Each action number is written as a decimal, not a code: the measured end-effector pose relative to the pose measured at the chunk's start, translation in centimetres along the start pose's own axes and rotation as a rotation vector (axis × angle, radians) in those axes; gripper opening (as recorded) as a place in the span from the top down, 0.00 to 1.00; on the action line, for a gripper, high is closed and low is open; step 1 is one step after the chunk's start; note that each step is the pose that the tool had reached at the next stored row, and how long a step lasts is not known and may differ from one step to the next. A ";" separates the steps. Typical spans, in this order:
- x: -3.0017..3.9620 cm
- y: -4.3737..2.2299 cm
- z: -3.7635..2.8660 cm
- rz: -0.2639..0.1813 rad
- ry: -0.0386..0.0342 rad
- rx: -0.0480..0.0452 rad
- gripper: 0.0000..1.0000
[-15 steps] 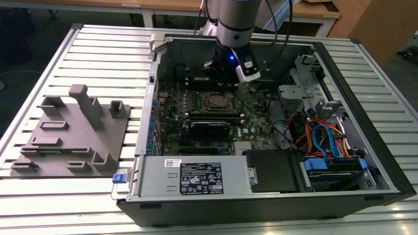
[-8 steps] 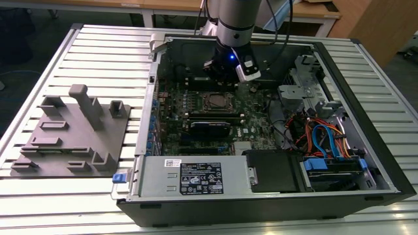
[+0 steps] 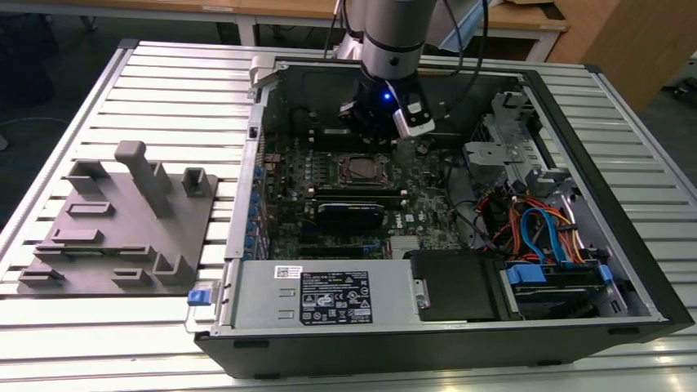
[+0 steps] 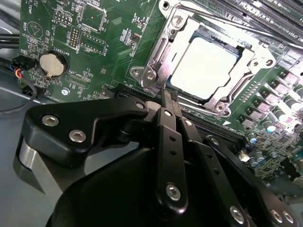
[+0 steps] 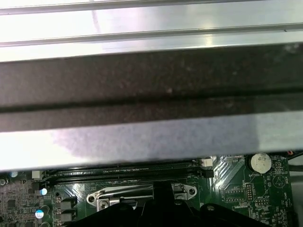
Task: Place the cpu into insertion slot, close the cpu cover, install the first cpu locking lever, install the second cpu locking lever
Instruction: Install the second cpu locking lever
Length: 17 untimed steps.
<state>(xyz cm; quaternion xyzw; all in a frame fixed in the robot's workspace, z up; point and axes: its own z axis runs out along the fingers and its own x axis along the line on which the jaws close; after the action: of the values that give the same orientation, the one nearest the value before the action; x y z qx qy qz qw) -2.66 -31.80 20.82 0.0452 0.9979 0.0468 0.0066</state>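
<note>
Pincer clenched, fingers pressed together with nothing between them, tips poised just beside the near corner of the cpu cover in the second wrist view. Hangs from the arm low inside the open computer case in the exterior view, close above the insertion slot.

Cpu already seated in that slot, silvery top showing through the cover's window. Cover lying flat over the chip, framing it on all sides. Thin locking lever running along the cover's far edge; cannot tell whether hooked or loose. Round coin battery well apart from the cover on the green motherboard, long memory slots beyond the cover's far side. Grey holder block on the slatted surface, outside the case on the exterior view's left.

Likely risks from here: closed tips sliding off a thin springy lever, letting it snap back; tips riding onto the cover edge and scraping it, or pressing unevenly on the chip beneath; a sideways slip reaching the small parts soldered near the cover's corner. Cause in each case: narrow contact and little room around the cover.
</note>
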 end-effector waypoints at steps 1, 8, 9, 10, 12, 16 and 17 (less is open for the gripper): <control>0.00 -0.01 0.00 0.000 0.0000 0.0002 0.90; 0.00 0.02 -0.43 0.000 0.0000 0.0003 0.90; -0.01 0.03 -0.56 0.000 -0.0001 0.0002 0.90; -0.01 0.05 -0.70 0.000 0.0000 0.0002 0.90; -0.01 0.06 -0.78 0.000 -0.0001 0.0001 0.90; -0.01 0.02 -0.79 0.000 -0.0002 0.0019 0.90; -0.02 -0.02 -0.80 0.000 -0.0001 0.0024 0.90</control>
<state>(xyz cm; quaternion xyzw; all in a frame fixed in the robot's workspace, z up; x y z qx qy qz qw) -2.66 -31.89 21.62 0.0451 0.9979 0.0456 0.0066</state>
